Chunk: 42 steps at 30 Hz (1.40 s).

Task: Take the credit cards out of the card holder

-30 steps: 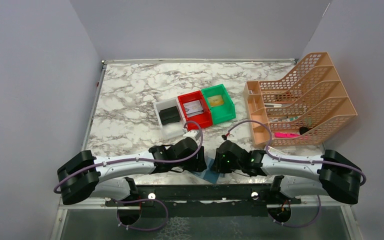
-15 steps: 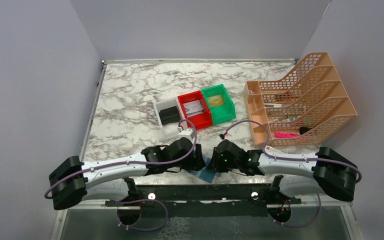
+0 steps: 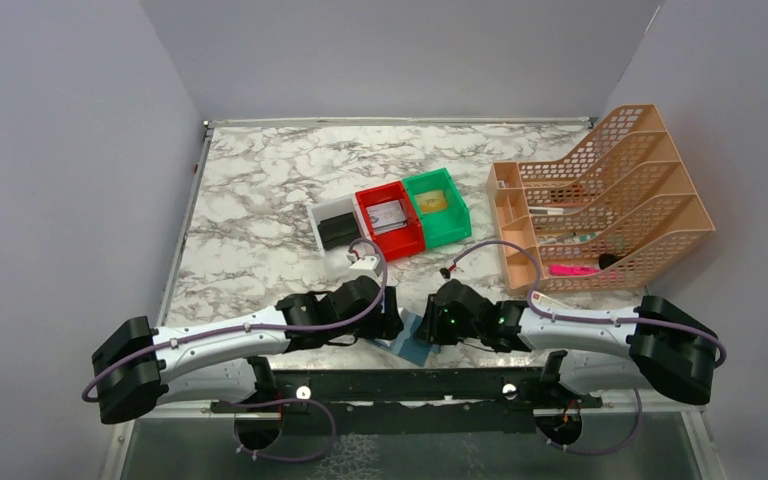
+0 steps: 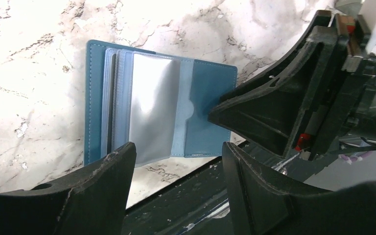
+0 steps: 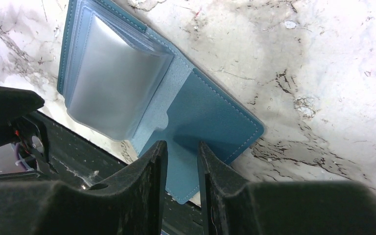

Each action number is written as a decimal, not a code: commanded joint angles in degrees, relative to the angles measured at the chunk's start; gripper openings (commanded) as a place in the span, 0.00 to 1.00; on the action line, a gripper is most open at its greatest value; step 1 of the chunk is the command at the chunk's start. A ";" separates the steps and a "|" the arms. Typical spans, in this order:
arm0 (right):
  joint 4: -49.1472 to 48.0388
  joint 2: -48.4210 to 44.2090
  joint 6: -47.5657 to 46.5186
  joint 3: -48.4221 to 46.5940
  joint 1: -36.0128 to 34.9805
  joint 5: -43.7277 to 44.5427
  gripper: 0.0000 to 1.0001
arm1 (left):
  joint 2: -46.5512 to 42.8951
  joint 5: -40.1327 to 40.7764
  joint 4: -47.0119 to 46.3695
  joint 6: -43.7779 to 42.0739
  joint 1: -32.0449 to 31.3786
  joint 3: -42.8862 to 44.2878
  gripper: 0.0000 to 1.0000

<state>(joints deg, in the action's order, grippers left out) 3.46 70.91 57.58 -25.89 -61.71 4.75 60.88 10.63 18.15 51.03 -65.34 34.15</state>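
The teal-blue card holder [image 3: 412, 340] lies open at the table's near edge, between my two grippers. It shows in the left wrist view [image 4: 142, 112] and the right wrist view [image 5: 127, 93] with a stack of clear sleeves that look silvery-grey; I cannot make out separate cards. My left gripper [image 3: 392, 325] is open and empty, its fingers [image 4: 178, 149] hovering over the holder's near edge. My right gripper [image 3: 428, 328] is almost shut, its tips [image 5: 182, 146] down on the holder's bare right cover. It also shows in the left wrist view [image 4: 215, 113].
A white bin holding a black wallet [image 3: 338, 232], a red bin [image 3: 390, 218] and a green bin [image 3: 437, 205] stand mid-table. An orange file rack [image 3: 600, 200] stands at the right. A black rail [image 3: 400, 380] runs just below the table's near edge, under the holder's corner.
My left arm has swung a little, its elbow going left and its wrist edging up and left beside the holder. The right gripper and the holder have hardly moved.
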 commanded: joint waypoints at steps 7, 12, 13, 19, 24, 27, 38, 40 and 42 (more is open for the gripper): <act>-1.79 1.48 0.58 -0.43 -0.03 -1.44 0.34 | 4.16 2.14 -0.70 0.70 -0.23 -0.60 0.68; -1.60 1.30 0.78 -0.30 -0.07 -1.44 0.34 | 7.53 1.78 -1.54 0.22 -0.24 -0.49 0.68; -1.40 1.21 0.82 -0.30 -0.06 -1.37 0.34 | 8.09 1.87 -1.59 0.30 -0.23 -0.57 0.68; -1.64 1.25 1.03 -0.13 -0.07 -1.69 0.34 | 9.32 1.97 -2.45 1.09 -0.25 -1.49 0.67; -2.35 2.48 1.26 -0.14 -0.07 -2.39 0.34 | 9.06 -1.63 -6.24 -0.01 -0.23 -1.78 0.63; -2.50 2.90 1.39 -0.28 -0.07 -2.25 0.34 | 8.87 -6.50 -12.69 -0.93 -0.23 -3.53 0.61; -1.43 -1.34 3.83 1.35 -0.07 1.14 0.35 | 11.44 -15.93 -20.34 -1.77 -0.27 -3.12 0.60; -1.63 -3.67 4.63 2.30 -0.01 2.10 0.36 | 11.77 -17.22 -21.66 -2.20 -0.25 -2.96 0.60; -1.20 -6.49 5.76 3.11 -0.07 3.40 0.37 | 12.59 -18.14 -22.19 -2.46 -0.25 -2.83 0.60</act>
<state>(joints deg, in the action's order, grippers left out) 1.43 68.97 60.71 -24.34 -61.71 4.49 72.29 -2.85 0.75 50.02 -65.39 29.91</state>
